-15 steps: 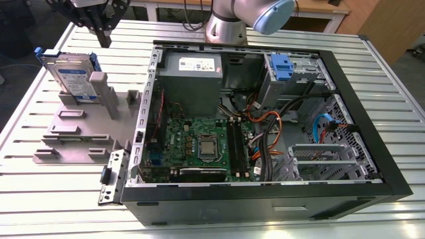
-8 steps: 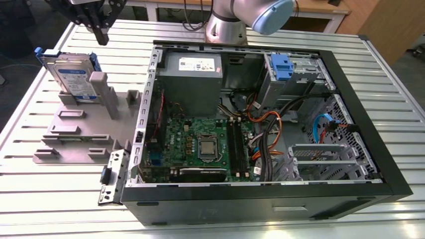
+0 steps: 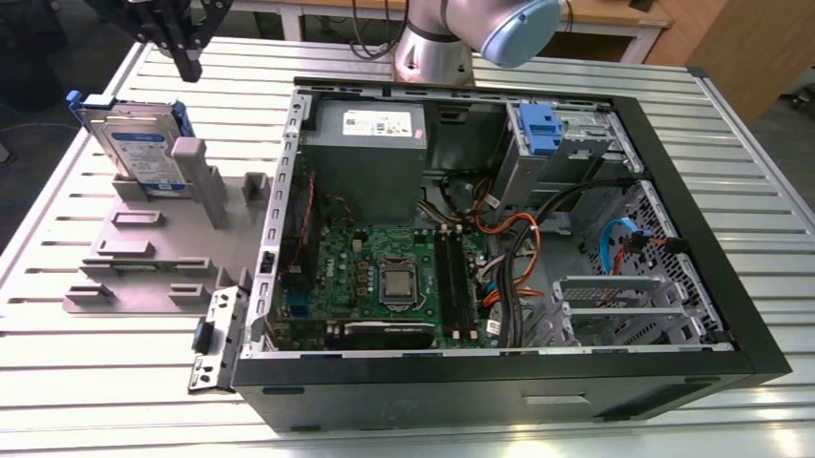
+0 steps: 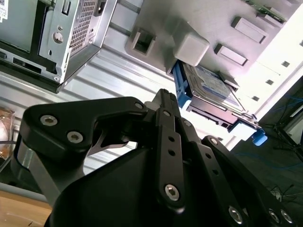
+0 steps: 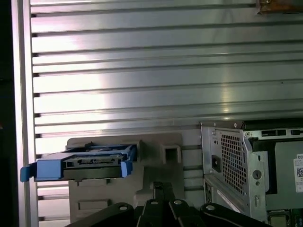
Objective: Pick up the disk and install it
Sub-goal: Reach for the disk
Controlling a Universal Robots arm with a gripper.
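While the gripper [image 3: 189, 65] is hanging closed and empty, the disk [image 3: 133, 145] is standing below.
A grey holder [image 3: 137, 246] is propping it, upper left in the exterior view, beside the open case [image 3: 510, 377].

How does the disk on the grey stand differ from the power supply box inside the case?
The disk is thin with a blue frame; the power supply box is bulky and plain grey. The disk stands tilted on the grey stand outside the case; the box sits inside it. Both carry a label.
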